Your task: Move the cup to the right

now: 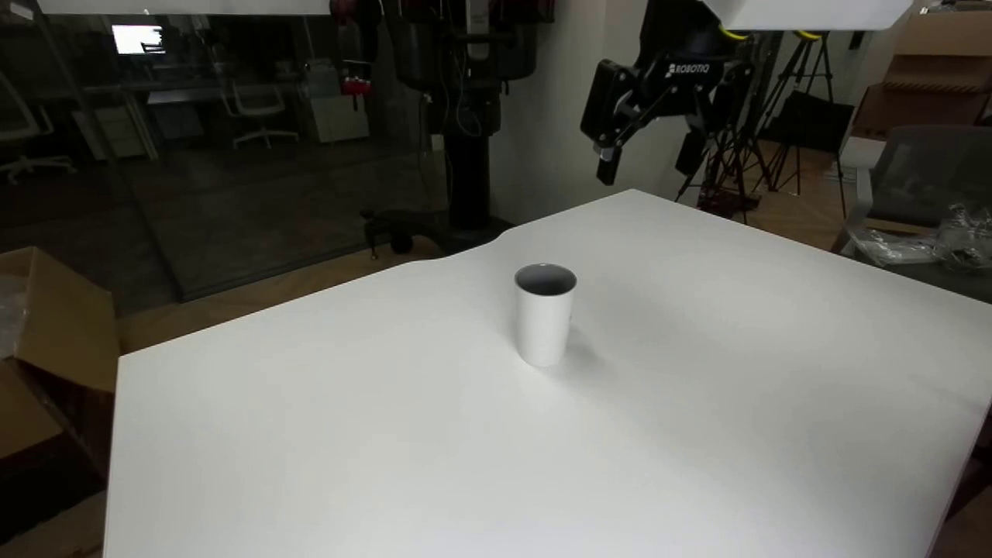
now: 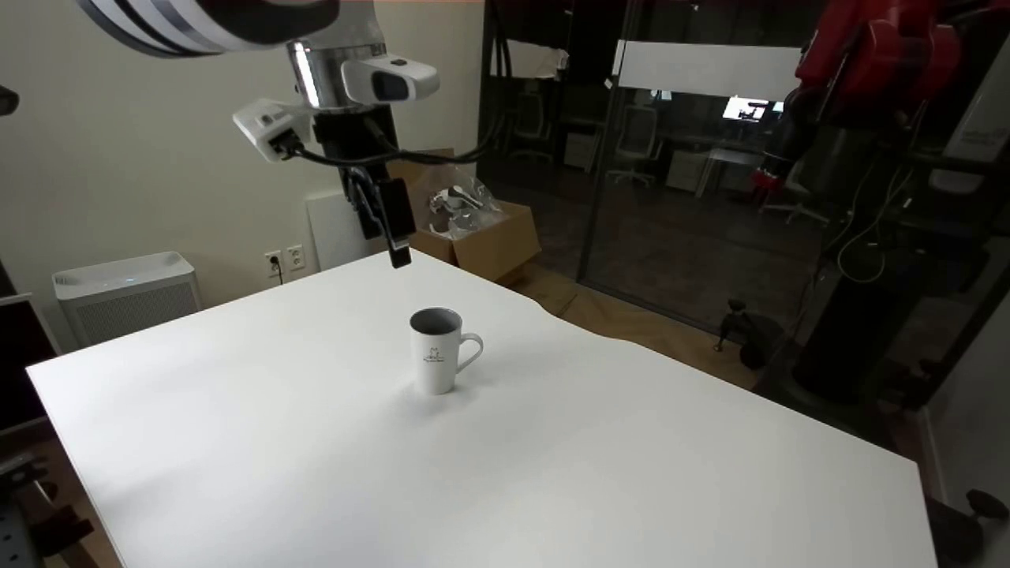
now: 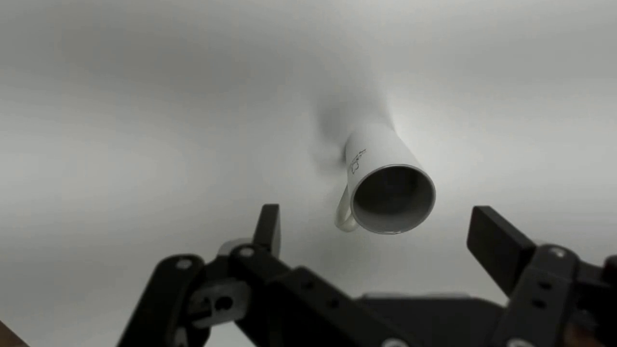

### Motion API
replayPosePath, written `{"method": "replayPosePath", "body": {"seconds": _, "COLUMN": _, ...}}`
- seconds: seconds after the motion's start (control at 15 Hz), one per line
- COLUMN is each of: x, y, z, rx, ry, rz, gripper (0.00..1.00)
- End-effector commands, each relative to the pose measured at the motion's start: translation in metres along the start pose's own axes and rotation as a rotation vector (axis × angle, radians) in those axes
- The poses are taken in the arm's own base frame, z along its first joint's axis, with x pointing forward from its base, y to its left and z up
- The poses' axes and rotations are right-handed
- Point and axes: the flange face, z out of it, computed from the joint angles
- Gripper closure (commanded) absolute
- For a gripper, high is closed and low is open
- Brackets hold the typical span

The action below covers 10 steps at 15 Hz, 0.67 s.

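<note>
In an exterior view, white capitals on the tool read "ROBOTIQ", with a small white emblem just before the word. In an exterior view and the wrist view, the cup bears a dark print too small to read.

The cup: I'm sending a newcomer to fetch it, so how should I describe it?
Find the white table in both exterior views. Standing upright on it is the cup, taller than wide. Unlike the black tool higher up, it is white with a grey inside, looped handle and small dark print.
</note>
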Motion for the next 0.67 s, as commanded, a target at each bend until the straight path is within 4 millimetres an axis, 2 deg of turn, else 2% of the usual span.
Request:
{"method": "replayPosePath", "body": {"seconds": 0.0, "x": 0.003, "y": -0.001, "z": 0.004, "rx": 0.002, "ry": -0.003, "rz": 0.002, "gripper": 0.00}}
{"method": "replayPosePath", "body": {"seconds": 0.13, "x": 0.005, "y": -0.003, "z": 0.004, "rx": 0.004, "ry": -0.002, "rz": 0.004, "gripper": 0.00}}
{"method": "replayPosePath", "body": {"seconds": 0.4, "x": 0.047, "y": 0.013, "z": 0.030, "rx": -0.008, "ry": -0.025, "rz": 0.136, "gripper": 0.00}}
{"method": "replayPosePath", "body": {"seconds": 0.6, "x": 0.083, "y": 0.033, "z": 0.060, "rx": -0.001, "ry": -0.082, "rz": 0.218, "gripper": 0.00}}
